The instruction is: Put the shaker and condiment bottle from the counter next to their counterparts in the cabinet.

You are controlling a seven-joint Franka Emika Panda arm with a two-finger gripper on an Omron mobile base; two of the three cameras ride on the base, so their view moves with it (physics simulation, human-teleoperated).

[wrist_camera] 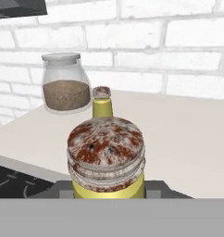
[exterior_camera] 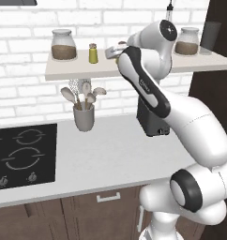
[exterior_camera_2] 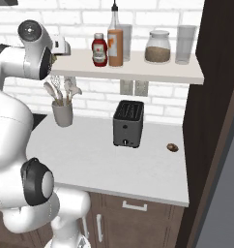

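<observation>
While the gripper (wrist_camera: 107,192) is clamped on the olive-yellow shaker (wrist_camera: 106,159) above the open shelf (exterior_camera: 78,70), it should lower gently and upright just beside the brighter shaker (exterior_camera: 93,53), clear of the glass jar (exterior_camera: 64,45), with the white brick wall close behind.

On the cabinet (exterior_camera_2: 186,72), condiment bottle (exterior_camera_2: 115,46) stands seemingly touching, right of ketchup bottle (exterior_camera_2: 99,50).
</observation>
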